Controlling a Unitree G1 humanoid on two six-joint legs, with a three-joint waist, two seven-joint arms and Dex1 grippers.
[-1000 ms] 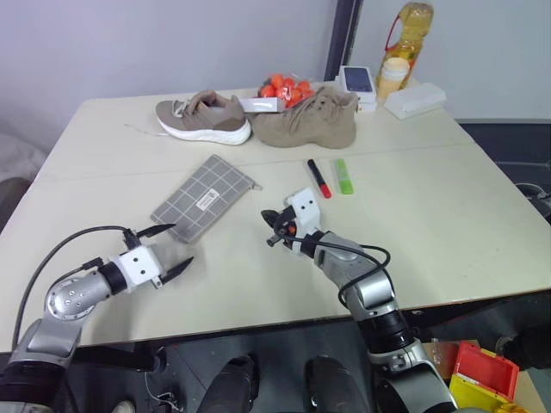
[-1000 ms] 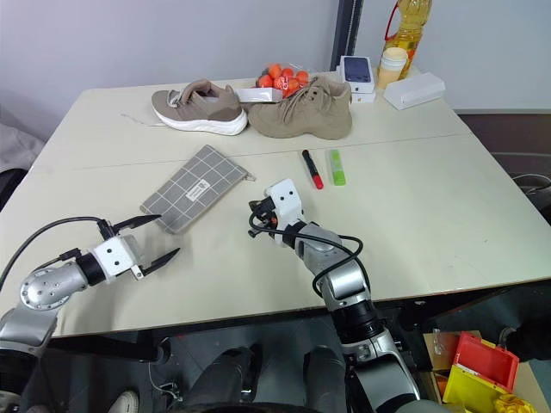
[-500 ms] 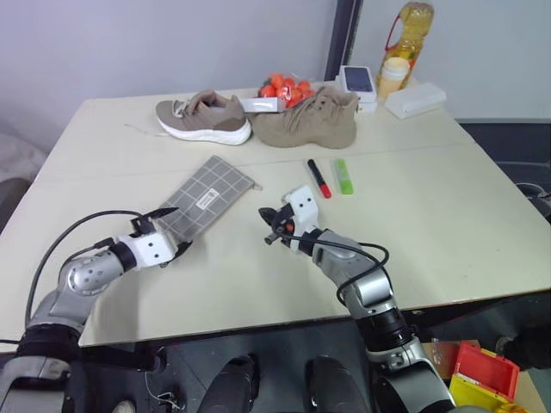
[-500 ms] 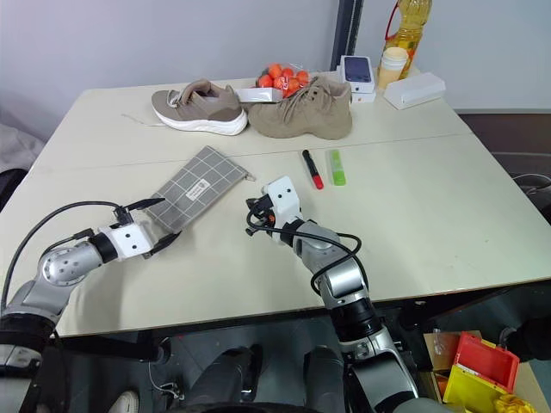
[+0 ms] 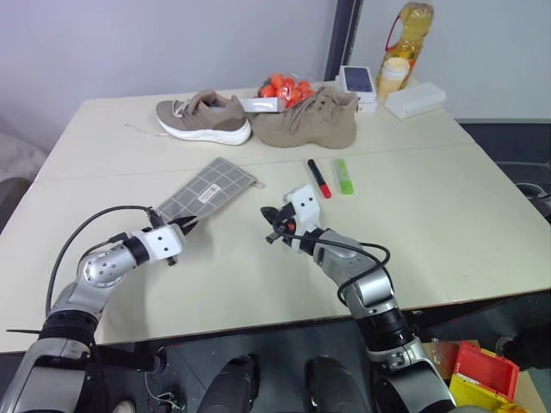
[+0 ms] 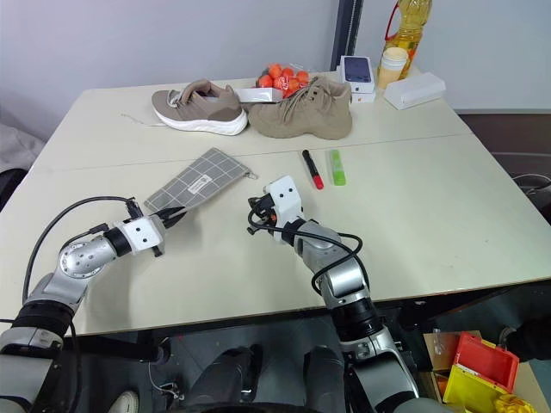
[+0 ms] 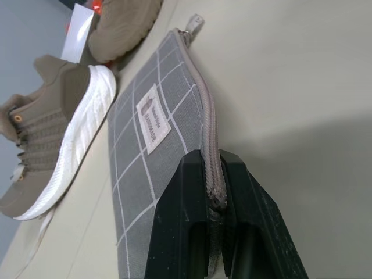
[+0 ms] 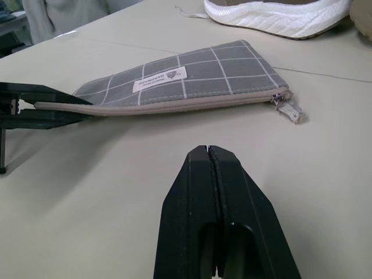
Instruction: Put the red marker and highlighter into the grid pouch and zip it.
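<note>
My left fingers (image 7: pixel 214 192) pinch the pouch (image 5: pixel 207 193) by its zipper edge; right fingers (image 8: pixel 210 174) shut, empty. Thin grip—fabric may slip, I think.

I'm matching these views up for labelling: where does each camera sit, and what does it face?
Head pair: look down over the table; both arms show.
Left wrist: looks along the left gripper, shut on the grid pouch.
Right wrist: looks along the shut right gripper toward the pouch.
Shared: the pouch, a white-soled shoe.

Probably a lab or test room: a bare table (image 5: pixel 482 215) against plain walls, holding shoes (image 5: pixel 205 116).
</note>
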